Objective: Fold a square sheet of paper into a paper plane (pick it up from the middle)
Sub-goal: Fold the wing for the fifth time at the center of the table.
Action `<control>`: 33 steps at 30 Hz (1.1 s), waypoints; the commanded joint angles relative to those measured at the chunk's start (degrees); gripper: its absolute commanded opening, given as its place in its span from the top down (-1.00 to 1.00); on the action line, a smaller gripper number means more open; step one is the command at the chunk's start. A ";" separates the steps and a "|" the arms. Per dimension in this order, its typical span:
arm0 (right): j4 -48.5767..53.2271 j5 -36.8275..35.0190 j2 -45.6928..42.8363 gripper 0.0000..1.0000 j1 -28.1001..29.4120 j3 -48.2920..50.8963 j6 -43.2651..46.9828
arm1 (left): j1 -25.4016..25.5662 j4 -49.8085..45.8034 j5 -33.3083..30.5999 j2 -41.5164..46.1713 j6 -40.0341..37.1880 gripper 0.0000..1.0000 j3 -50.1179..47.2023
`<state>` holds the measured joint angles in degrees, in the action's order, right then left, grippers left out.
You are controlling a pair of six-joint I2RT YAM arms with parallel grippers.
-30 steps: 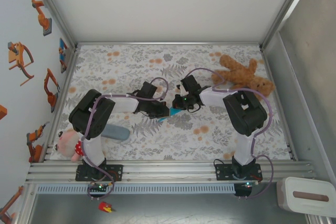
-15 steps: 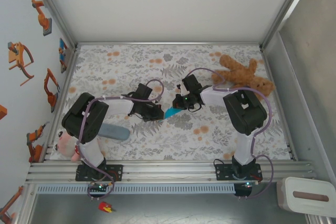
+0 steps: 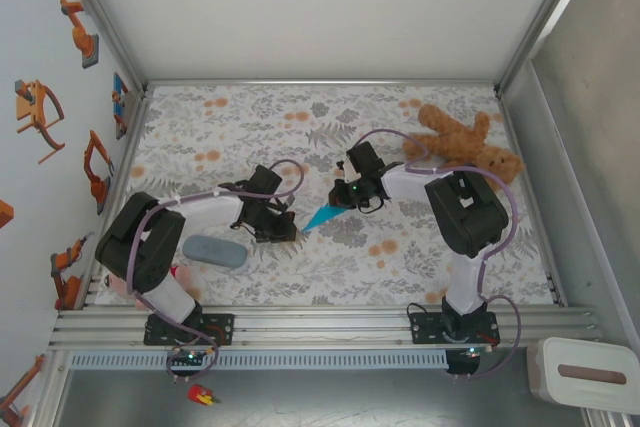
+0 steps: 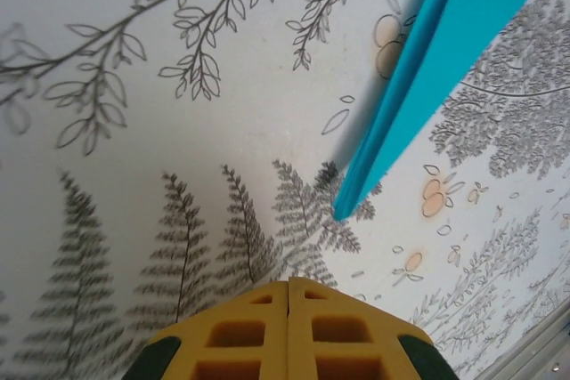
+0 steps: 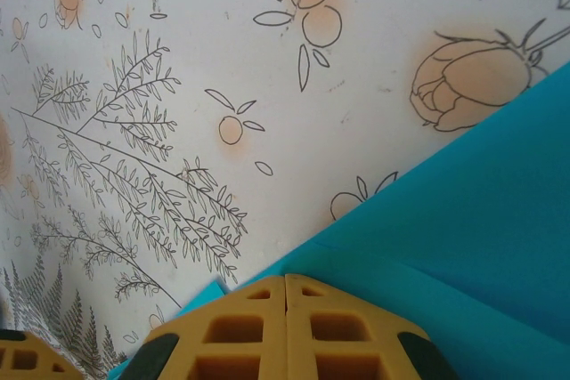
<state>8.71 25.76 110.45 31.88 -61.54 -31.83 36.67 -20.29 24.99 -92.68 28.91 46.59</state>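
Plane pinched in R gripper jaws; L gripper at its 8 o'clock, jaws pressed together, empty.

Floral-print table cover with grey ferns and orange blossoms; plain white wall at far side; orange robot stickers on left wall; aluminium rails near.

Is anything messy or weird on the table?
Nothing is spilled or broken. The blue paper plane pokes out sideways from the shut right hand, and the teddy bear lies flopped in the far right corner.
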 commanded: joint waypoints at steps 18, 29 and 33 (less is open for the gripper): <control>9.22 -2.04 2.23 0.95 -0.90 -0.70 -1.11 | 4.39 18.75 1.37 -13.41 11.51 0.96 11.13; 5.82 -1.78 -5.92 0.95 -0.94 -1.07 -1.74 | 4.55 15.02 -0.77 -17.00 13.37 1.00 9.58; 3.54 -2.10 -7.19 0.95 -0.94 2.18 -2.77 | 4.57 14.39 -1.09 -17.49 13.46 1.00 9.66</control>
<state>12.93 24.82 105.10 31.38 -61.41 -33.39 41.12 -2.35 25.45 -107.63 41.56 56.42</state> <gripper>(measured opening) 0.049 0.043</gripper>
